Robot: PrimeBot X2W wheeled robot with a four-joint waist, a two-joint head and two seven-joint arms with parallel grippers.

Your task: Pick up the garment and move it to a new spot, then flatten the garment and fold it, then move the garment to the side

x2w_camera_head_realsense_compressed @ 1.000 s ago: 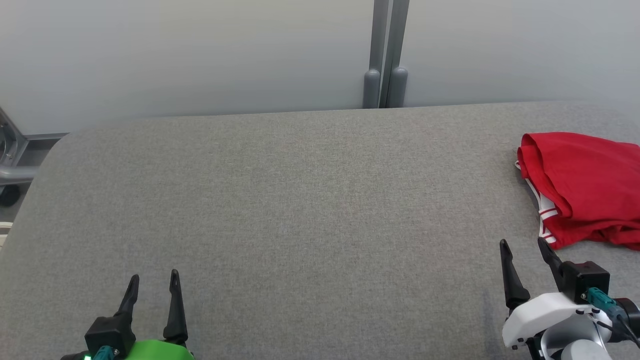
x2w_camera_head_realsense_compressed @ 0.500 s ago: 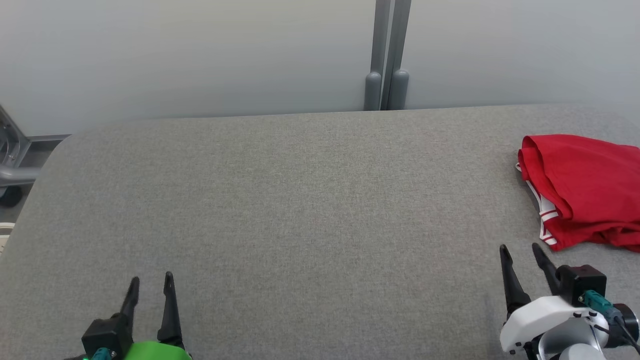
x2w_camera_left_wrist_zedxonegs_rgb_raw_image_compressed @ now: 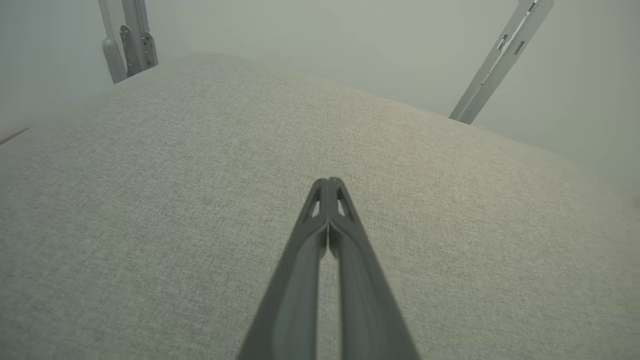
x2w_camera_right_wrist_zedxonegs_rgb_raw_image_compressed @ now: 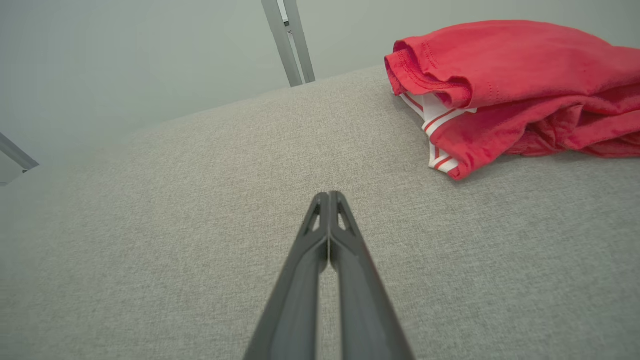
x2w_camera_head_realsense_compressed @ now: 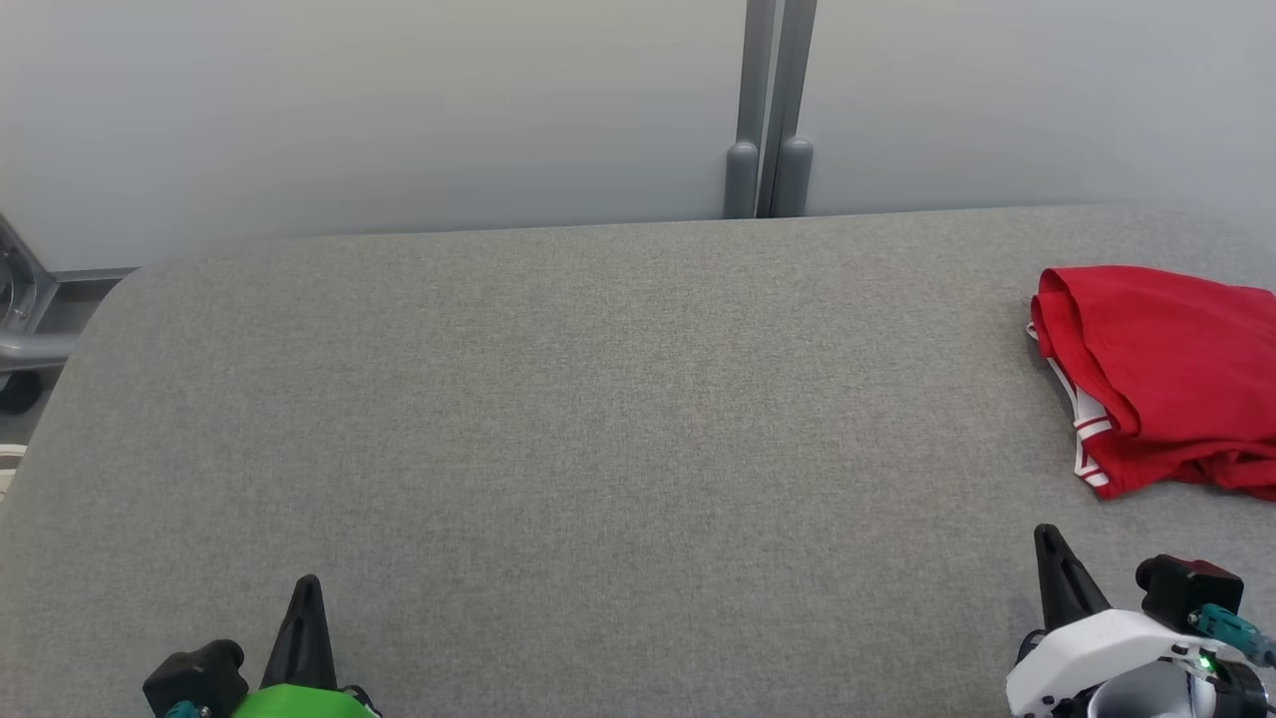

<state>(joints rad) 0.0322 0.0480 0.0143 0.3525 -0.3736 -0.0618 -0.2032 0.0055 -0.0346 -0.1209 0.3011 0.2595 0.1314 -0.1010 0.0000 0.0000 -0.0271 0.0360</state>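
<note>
Garment (x2w_camera_head_realsense_compressed: 1166, 369) folded, red with white stripes, at far right of grey padded table (x2w_camera_head_realsense_compressed: 598, 399). Left to right: left gripper (x2w_camera_head_realsense_compressed: 306, 588) low left, jaws pressed together, empty; right gripper (x2w_camera_head_realsense_compressed: 1047, 538) low right, likewise closed on nothing, near it, not touching.

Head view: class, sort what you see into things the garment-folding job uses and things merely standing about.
Job: red garment; grey padded table it lies on; left end effector; right end effector, both shut and empty.
Standing about: grey upright posts; pale wall; metal frame at far left.
</note>
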